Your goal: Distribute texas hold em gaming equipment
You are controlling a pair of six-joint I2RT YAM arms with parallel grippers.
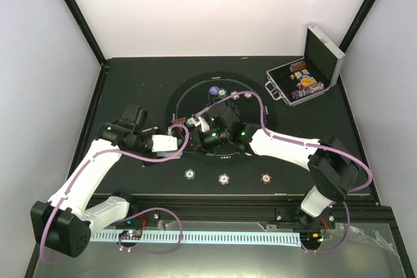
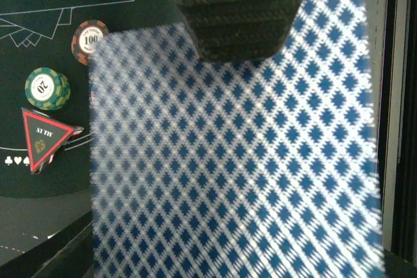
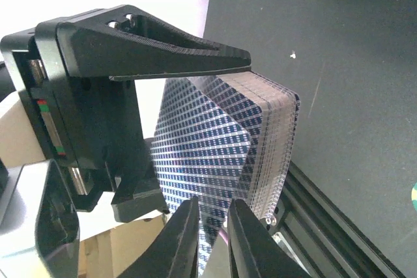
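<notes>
At the bottom of the right wrist view, the right pincer (image 3: pixel 213 239) is nearly together around the edge of the top card (image 3: pixel 195 161), but I can't tell if it's biting. The deck (image 2: pixel 228 174) sits clamped in the left pincer (image 2: pixel 236 47), left of centre in the overhead view. I'd say we're dealing, and next is probably a firm pinch, then sliding one card off alone.
</notes>
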